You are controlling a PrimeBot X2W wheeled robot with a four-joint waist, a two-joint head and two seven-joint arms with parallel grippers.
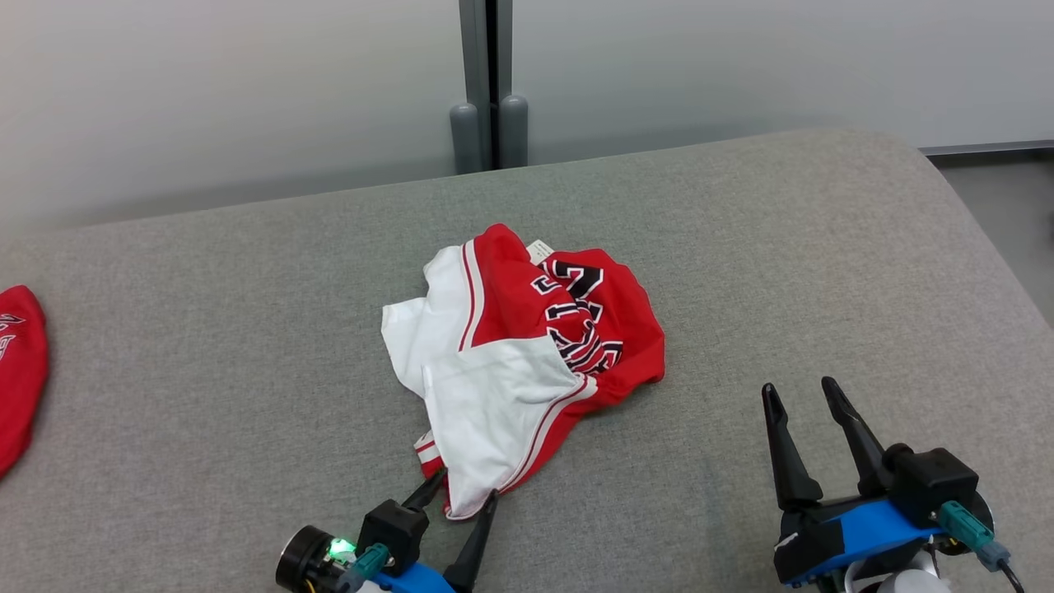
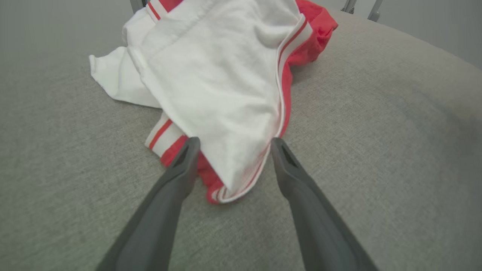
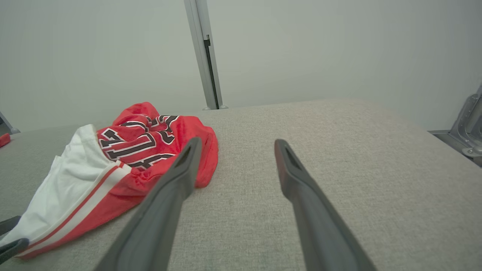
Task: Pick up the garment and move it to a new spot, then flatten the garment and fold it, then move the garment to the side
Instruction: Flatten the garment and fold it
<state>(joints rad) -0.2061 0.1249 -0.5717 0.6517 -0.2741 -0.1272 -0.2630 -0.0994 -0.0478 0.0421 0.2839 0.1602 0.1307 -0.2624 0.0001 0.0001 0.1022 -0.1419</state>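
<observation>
Black lettering (image 1: 579,323) on the red garment (image 1: 494,387) is crumpled, unreadable.

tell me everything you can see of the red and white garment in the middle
The garment is a jersey-like knit, red and white with striped trim, black-and-white lettering and a small label. It lies crumpled in a heap, white panel folded over the red, on the grey cushioned surface. The open left gripper straddles its near corner, not closed on it.

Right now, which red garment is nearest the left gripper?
The crumpled red-and-white garment in the middle: its near corner lies between the left gripper's fingers. The other red garment lies at the far left edge.
</observation>
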